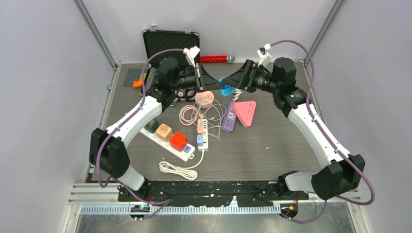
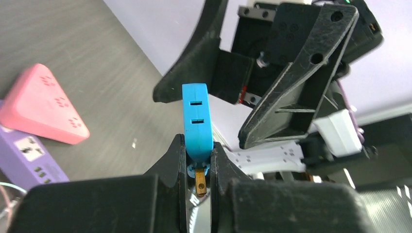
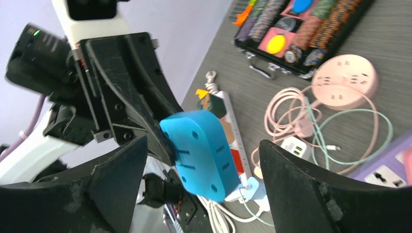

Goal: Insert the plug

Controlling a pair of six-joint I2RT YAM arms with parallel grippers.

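Observation:
The plug [image 2: 197, 121] is a flat blue block with slots in its edge and a brass prong [image 2: 201, 179] at its base. My left gripper [image 2: 197, 145] is shut on its lower end and holds it up in the air. In the top view the plug [image 1: 226, 89] hangs between both arms, above the back of the table. My right gripper [image 3: 203, 143] stands open, one finger on each side of the plug [image 3: 201, 153] without touching it. In the left wrist view its black fingers [image 2: 296, 73] loom just past the plug.
Below lie a white power strip [image 1: 167, 138] with coloured adapters, a small white strip [image 1: 202, 132], a purple strip [image 1: 229, 117], a pink triangular socket [image 1: 245, 112], a round pink socket [image 1: 204, 99] and tangled cables. An open black case [image 1: 170, 41] stands at the back.

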